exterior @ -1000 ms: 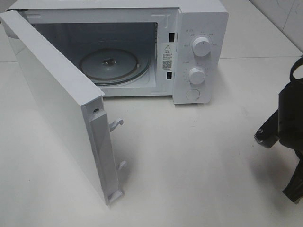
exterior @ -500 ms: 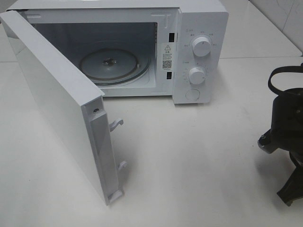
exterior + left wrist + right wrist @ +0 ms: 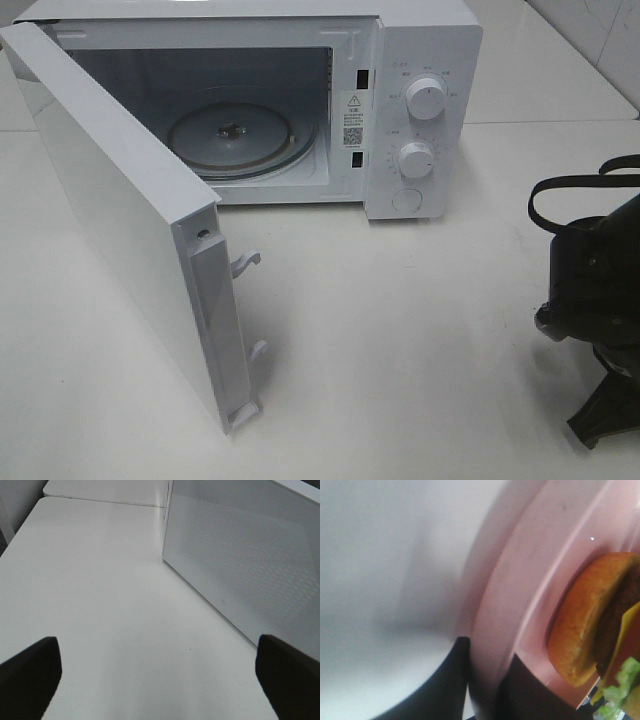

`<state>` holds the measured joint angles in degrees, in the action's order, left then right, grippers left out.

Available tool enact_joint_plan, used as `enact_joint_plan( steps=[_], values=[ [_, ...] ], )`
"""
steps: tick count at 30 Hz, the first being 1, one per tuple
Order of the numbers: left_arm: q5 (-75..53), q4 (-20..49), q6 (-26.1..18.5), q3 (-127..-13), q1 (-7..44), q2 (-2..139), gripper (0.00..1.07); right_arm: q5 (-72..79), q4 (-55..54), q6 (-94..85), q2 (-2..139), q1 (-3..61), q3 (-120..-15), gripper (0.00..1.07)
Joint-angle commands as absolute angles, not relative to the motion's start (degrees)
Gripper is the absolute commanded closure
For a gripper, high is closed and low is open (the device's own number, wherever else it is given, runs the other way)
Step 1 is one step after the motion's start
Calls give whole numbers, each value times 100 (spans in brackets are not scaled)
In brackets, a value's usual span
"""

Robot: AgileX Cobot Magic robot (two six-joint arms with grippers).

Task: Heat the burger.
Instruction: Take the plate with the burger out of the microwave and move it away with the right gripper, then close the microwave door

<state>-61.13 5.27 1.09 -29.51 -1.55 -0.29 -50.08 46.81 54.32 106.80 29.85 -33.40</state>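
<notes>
The burger (image 3: pixel 585 625), with an orange-brown bun, dark patty, yellow cheese and green lettuce, lies on a round pink plate (image 3: pixel 530 580) in the right wrist view. My right gripper (image 3: pixel 487 655) is shut on the plate's rim, one dark finger on each side of it. In the exterior high view only the black right arm (image 3: pixel 600 290) shows at the right edge; the burger and plate are hidden there. My left gripper (image 3: pixel 160 680) stands open above the bare white table beside the microwave door (image 3: pixel 250 565), with nothing between its fingers.
The white microwave (image 3: pixel 420 60) stands at the back with its door (image 3: pixel 130 220) swung wide open toward the front left. Its glass turntable (image 3: pixel 235 135) holds nothing. Two knobs (image 3: pixel 425 100) sit on its right panel. White table (image 3: pixel 400 350) spreads in front.
The right arm has come further into the exterior high view from the right edge, moving left and slightly down. The microwave and its door have not moved.
</notes>
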Motion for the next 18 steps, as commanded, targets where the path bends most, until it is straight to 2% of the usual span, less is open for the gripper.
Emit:
enact_joint_plan(
  steps=[1,2,3,4,5,7,12,16,18],
  values=[
    [-6108,556,92,-2951,-166,-92,9,-5403,4893,5632,10668,2991,-3335,90],
    [-6108,556,92,-2951,-166,-92,9,-5403,4893,5632,10668,2991,-3335,90],
    [-6108,556,92,-2951,-166,-92,9,-5409,4887,5632,10668,2991,-3335,87],
    [-6108,556,92,-2951,-166,-92,9,-5409,4882,5632,10668,2991,-3340,80],
    [-6108,556,92,-2951,-166,-92,9,-5409,4882,5632,10668,2991,-3340,80],
    [-6108,556,92,-2951,-166,-92,9,-5455,4750,5449,10668,2991,-3438,65],
    [-6108,556,92,-2951,-166,-92,9,-5569,4595,5139,10668,2991,-3581,56],
    [-6108,556,92,-2951,-166,-92,9,-5678,4481,5002,10628,3048,-3673,55],
    [-6108,556,92,-2951,-166,-92,9,-5655,4440,4807,10159,3243,-3673,54]
  ],
)
